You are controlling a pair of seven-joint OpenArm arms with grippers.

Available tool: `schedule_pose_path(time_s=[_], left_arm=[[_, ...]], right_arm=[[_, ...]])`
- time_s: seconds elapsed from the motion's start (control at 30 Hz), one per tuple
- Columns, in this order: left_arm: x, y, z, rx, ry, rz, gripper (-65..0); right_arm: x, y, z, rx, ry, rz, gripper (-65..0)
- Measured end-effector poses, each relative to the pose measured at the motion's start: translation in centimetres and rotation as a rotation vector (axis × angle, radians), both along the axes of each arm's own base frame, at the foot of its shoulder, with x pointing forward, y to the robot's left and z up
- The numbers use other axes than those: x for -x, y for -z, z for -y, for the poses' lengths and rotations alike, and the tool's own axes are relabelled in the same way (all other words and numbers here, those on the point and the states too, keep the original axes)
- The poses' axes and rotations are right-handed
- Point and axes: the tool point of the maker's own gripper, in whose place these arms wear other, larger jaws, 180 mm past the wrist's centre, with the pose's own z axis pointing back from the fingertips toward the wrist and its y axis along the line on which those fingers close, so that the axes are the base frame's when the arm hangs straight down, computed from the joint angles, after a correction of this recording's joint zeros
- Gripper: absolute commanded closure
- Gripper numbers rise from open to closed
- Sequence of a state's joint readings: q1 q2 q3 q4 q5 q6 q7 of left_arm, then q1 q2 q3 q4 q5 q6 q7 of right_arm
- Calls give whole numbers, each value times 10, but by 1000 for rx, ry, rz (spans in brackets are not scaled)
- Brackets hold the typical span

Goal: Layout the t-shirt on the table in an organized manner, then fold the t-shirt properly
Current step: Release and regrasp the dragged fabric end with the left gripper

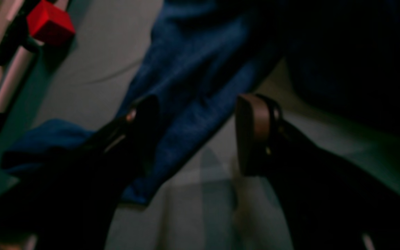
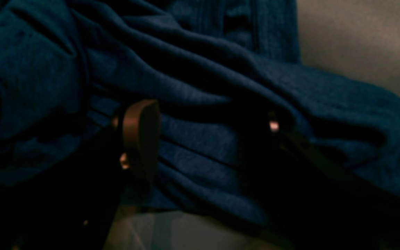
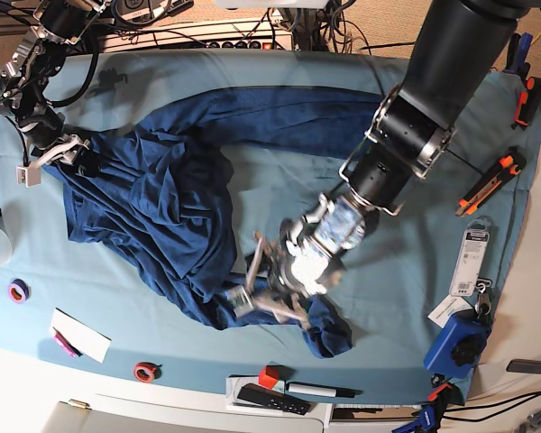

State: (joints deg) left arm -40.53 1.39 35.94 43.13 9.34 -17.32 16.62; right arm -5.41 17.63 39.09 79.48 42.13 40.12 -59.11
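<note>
At nine o'clock of the base view we see the right end effector with its jaws spread wide over the edge of the wrinkled dark navy-blue knit t-shirt, gripping nothing; its wrist view shows only rumpled folds between the jaws. The shirt sprawls from ten o'clock toward six across the wide counter draped in light teal cloth, one sleeve running toward one o'clock. Near six o'clock we find the left end effector, jaws also wide, straddling a strip of shirt fabric. A small red cube sits at the near edge.
</note>
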Motion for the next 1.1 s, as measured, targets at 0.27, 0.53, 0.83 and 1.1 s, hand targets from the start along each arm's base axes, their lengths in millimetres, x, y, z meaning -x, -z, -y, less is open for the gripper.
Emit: schedule_pose_path(time_s=[0.27,0.53,0.83,1.1], left_arm=[[4,10,11,-133,68,164,-350],[-5,3,6,-140,39,191,-349],[-3,23,-2,-168,85,178,-154],[-7,26,-9,-161,70,200,0]], right_arm=[[0,0,0,-2,0,1,-370],[0,0,0,-2,0,1,-370],[0,0,0,-2,-1,-2,-370],[0,0,0,-2,-1,-2,-370]])
